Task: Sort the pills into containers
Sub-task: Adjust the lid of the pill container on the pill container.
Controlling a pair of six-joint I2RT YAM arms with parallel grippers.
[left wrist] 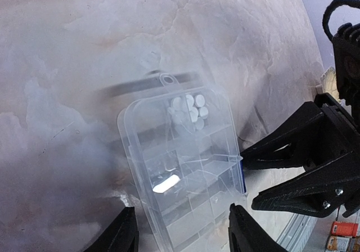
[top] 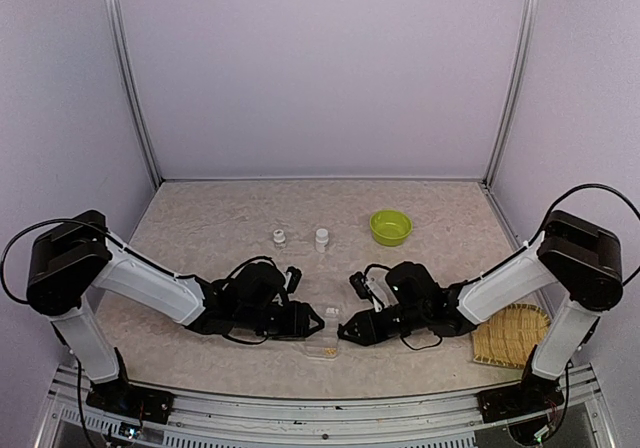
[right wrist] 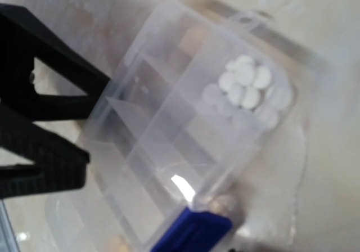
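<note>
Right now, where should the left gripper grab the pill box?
I'd pinch across the long walls at the end nearest the left gripper, coming in low along the length of the pill box. It lies flat and shallow, so a pinch from above finds little; the left fingers straddle that end, and the right gripper occupies one long edge.

Bright even light, glare, blurred wrist views

pill box (left wrist: 185, 151) cut off at left wrist view's bottom edge, blurred at right wrist, pills (top: 326, 349) mere specks overhead
</note>
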